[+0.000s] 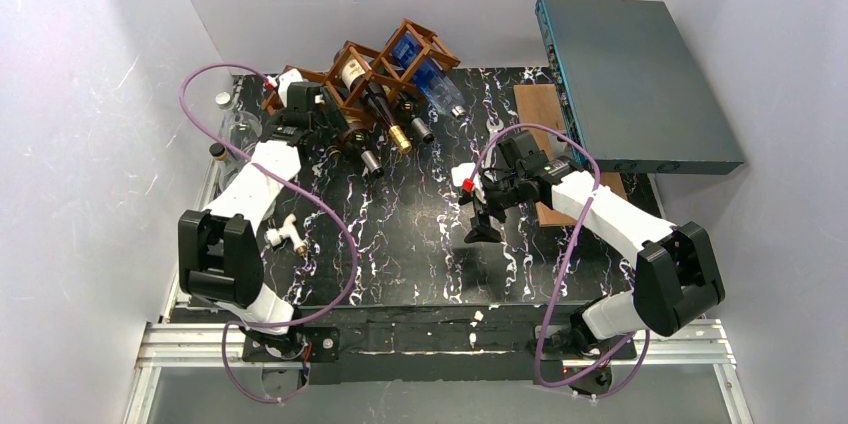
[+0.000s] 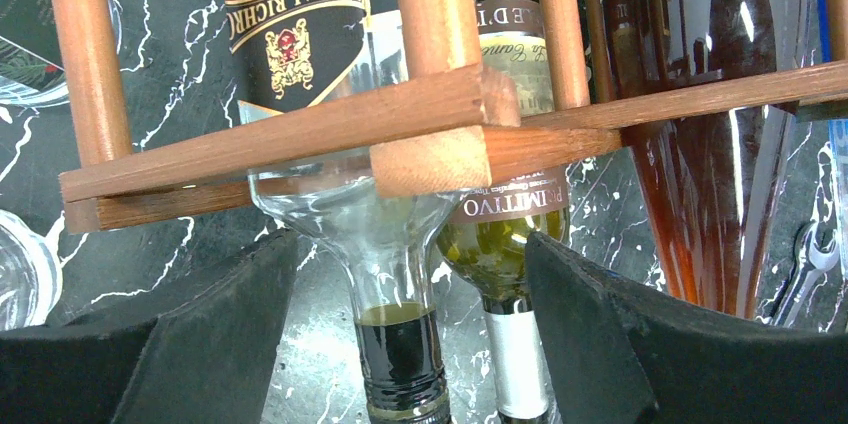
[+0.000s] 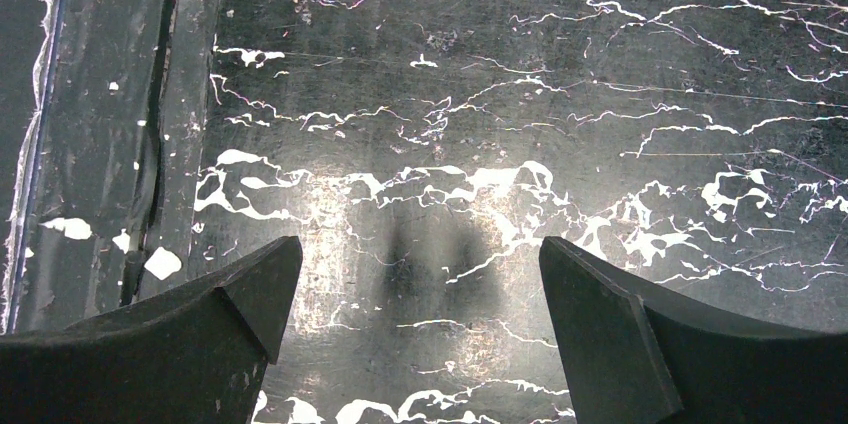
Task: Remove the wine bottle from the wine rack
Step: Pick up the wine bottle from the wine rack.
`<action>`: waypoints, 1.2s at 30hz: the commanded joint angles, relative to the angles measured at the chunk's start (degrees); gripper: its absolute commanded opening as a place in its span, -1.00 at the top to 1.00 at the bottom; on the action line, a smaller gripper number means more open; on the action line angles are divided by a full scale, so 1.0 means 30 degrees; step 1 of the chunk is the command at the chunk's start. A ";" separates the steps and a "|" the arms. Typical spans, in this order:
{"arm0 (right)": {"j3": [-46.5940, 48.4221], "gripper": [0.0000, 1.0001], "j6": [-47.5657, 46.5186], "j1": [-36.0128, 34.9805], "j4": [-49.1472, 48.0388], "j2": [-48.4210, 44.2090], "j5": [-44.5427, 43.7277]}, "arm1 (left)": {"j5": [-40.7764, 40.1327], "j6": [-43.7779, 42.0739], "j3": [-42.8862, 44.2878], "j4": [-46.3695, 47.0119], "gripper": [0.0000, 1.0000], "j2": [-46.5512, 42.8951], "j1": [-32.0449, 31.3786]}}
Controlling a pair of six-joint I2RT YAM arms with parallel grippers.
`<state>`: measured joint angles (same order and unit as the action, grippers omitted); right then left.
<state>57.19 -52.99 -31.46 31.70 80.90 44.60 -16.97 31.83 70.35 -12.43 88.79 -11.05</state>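
Observation:
The reddish-brown lattice wine rack (image 1: 385,64) stands at the back of the black marble table and holds several bottles. In the left wrist view its wooden bars (image 2: 300,139) cross just ahead of my fingers. A clear bottle with a dark label and dark cap (image 2: 395,344) points its neck between the fingers. A green wine bottle with a silver capsule (image 2: 505,254) lies beside it, and an amber bottle (image 2: 715,164) to the right. My left gripper (image 2: 410,249) is open at the rack's left end (image 1: 325,114), touching nothing. My right gripper (image 1: 482,216) is open and empty above bare table (image 3: 420,254).
A large grey box (image 1: 640,74) leans at the back right over a flat wooden board (image 1: 540,109). Glassware (image 1: 235,129) stands at the table's left edge, and a glass rim (image 2: 20,274) shows in the left wrist view. A small white piece (image 1: 285,234) lies near the left arm.

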 commanded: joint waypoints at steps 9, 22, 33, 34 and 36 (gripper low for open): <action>-0.0168 -0.97 -0.0453 0.0117 0.0349 -0.0040 0.0024 | 0.0185 -0.0829 0.1556 -0.1497 -0.73 0.0678 0.0363; -0.0166 -0.97 -0.0600 0.0117 0.0462 0.0045 0.0046 | 0.0471 0.0697 -0.0822 -0.1333 -0.31 -0.1060 -0.0285; -0.0166 -0.97 -0.0708 0.0117 0.0510 -0.0128 -0.0122 | 0.0355 0.1450 -0.1267 -0.1280 0.68 -0.1108 -0.0781; -0.0166 -0.97 -0.0731 0.0117 0.0507 -0.0131 -0.0107 | 0.0327 0.1557 -0.1443 -0.1256 0.80 -0.1262 -0.0881; -0.0166 -0.97 -0.0771 0.0117 0.0550 -0.0132 -0.0090 | 0.0210 0.1694 -0.1721 -0.1194 0.93 -0.1676 -0.1211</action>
<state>57.19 -54.33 -31.46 32.95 80.88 43.81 -16.36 36.32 66.94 -15.59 88.03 -12.60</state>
